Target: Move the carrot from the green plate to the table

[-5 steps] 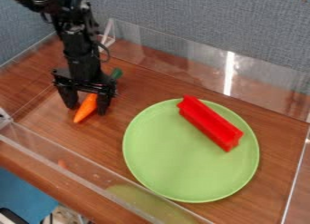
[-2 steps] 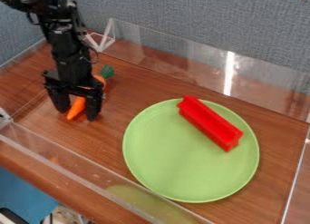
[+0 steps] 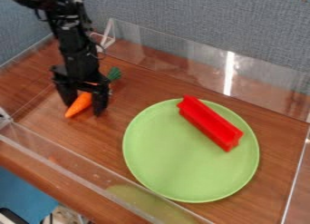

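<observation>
Since the earlier frames, only a slight sideways shift of the gripper is seen, and the carrot has stayed on the table at about ten o'clock from the green plate, well clear of its rim. The jaws are spread wide and straddle the carrot, judged as a grasp with the carrot not yet gripped. A red block is left on the plate; clear acrylic walls bound the table.
</observation>
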Robot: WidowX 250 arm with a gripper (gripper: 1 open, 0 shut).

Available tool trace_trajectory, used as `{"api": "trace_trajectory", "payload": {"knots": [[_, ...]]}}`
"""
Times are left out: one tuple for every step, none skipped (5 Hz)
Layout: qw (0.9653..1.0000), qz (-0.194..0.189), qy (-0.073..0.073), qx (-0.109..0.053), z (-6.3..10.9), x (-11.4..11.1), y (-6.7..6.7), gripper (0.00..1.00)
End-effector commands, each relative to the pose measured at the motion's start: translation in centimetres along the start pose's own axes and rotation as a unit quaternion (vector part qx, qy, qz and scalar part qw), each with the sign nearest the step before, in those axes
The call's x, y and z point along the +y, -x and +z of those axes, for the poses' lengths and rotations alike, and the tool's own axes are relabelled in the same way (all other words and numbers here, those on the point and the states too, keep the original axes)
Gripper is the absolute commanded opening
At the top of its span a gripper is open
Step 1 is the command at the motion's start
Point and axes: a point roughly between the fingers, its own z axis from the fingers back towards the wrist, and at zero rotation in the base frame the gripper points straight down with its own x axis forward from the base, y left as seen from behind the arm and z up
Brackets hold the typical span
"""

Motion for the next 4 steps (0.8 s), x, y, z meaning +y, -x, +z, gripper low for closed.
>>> {"api": "trace_trajectory", "payload": {"knots": [[0.9993,-0.035,0.000,-0.015,0.9,-0.9,-1.5,1.00],[0.9989,-0.044,0.006,-0.012,0.8,-0.9,-0.4,1.00],[0.9989,-0.045,0.011,-0.008,1.1,-0.6,1.0,1.00],[0.9994,-0.031,0.015,-0.006,1.3,-0.8,1.0,1.00]]}}
